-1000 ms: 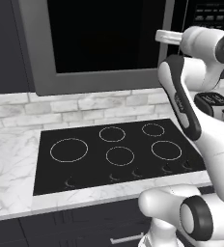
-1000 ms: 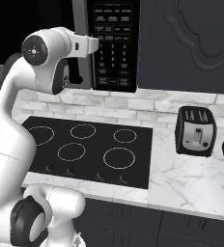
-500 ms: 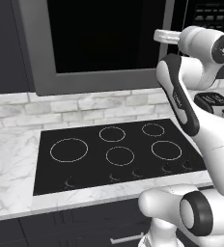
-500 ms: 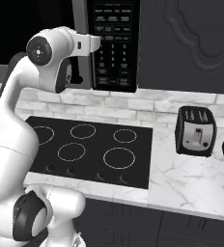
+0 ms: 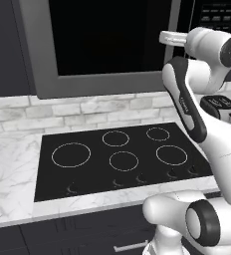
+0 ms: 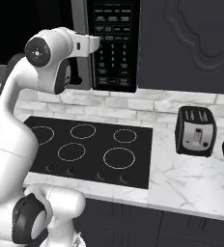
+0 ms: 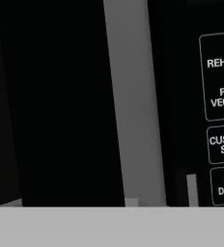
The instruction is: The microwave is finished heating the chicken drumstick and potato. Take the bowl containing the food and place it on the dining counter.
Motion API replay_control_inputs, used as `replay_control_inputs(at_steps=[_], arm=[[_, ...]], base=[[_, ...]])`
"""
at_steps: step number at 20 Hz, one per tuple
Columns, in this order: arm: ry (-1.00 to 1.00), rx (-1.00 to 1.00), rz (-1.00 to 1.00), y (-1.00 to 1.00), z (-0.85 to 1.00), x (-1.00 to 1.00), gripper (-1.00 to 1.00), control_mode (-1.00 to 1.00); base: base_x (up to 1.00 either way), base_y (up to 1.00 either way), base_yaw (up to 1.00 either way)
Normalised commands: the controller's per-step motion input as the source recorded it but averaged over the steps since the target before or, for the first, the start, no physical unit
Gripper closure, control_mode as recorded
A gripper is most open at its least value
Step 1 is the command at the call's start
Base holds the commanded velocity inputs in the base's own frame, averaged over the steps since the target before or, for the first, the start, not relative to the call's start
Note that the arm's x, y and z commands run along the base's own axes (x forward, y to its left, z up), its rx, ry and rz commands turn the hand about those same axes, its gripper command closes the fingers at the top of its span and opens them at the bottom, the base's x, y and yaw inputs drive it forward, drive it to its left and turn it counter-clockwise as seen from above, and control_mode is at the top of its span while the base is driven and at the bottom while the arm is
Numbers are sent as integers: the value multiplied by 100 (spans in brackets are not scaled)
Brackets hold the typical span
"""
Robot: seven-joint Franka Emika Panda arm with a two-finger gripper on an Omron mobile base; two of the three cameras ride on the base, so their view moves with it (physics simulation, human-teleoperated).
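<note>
Right up at the microwave (image 5: 112,45) now, the arm reaches for the grey frame strip (image 7: 133,106) at the door's right edge, beside the keypad (image 6: 113,43). That strip runs lengthwise straight ahead of the hand. Whether the gripper is spread or pinching cannot be told. Door looks shut, so the bowl is presumably inside, unseen.

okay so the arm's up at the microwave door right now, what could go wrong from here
1. In the hand view the grey door frame sits right beside the keypad; a slip toward it could press a button instead of working the door.
2. The microwave door looks closed, so the food inside can't be checked; a hard pull might jolt it.
3. The door would likely swing out over the cooktop, close to the arm's own elbow.
</note>
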Motion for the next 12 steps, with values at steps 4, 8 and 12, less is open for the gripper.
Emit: replay_control_inputs(at_steps=[4, 8, 12], arm=[[0, 0, 5, 0, 0, -58, 100, -100], [0, 0, 4, 1, 2, -86, 100, -100], [0, 0, 0, 21, 15, -99, 100, -100]], base=[[0, 0, 0], [0, 0, 0], [0, 0, 0]])
